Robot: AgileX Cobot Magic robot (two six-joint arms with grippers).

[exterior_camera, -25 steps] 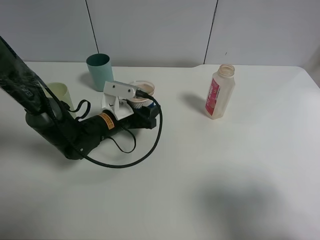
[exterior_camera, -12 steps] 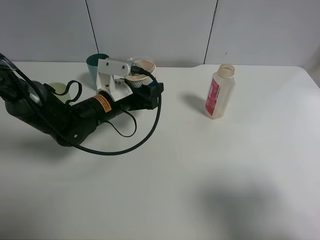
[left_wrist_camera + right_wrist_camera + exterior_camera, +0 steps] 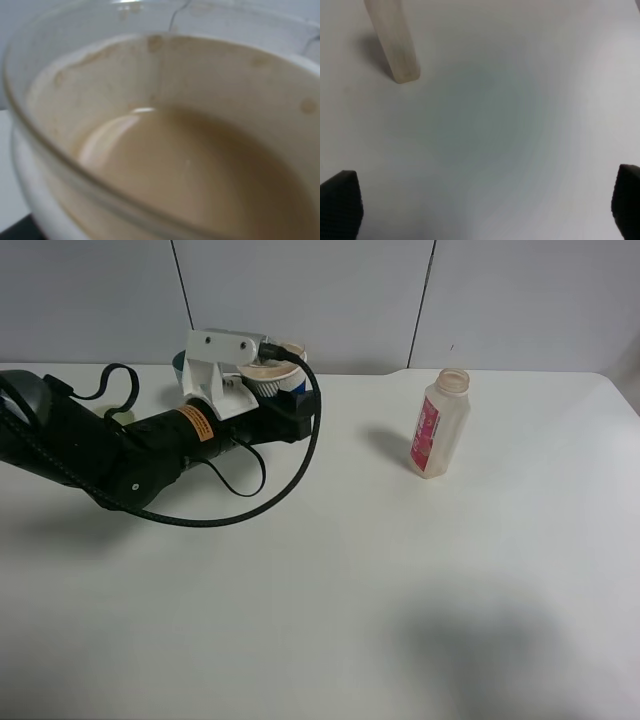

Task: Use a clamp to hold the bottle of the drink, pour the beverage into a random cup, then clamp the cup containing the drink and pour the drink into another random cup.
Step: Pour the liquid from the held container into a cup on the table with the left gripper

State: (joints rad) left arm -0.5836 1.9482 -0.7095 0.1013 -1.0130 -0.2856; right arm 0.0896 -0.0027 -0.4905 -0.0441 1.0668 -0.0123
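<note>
Nearest the camera the tabletop is bare. The right hand hangs over it with its jaws wide and nothing between them. It poses little risk beyond knocking the bottle, which stands upright and uncapped just ahead of it.

Further in, the left hand is clamped tight around the blue-sleeved cup, held clear of the tabletop near the back edge. The main danger sits here. The beverage fills roughly the lower half of the cup, so a quick swing or an early tilt would likely slosh it onto the tabletop.

The pale yellow-green tumbler is almost wholly hidden behind the left arm. The arm or its loose cable could tip it, or the pour could miss its mouth. The cup's thin plastic may also buckle under the grip.

The cup holds milky tan liquid, with a film of residue up its wall. The bottle looks almost drained, though its level is hard to read. The contents of the yellow-green tumbler, and of the teal tumbler behind the hand, cannot be seen.
</note>
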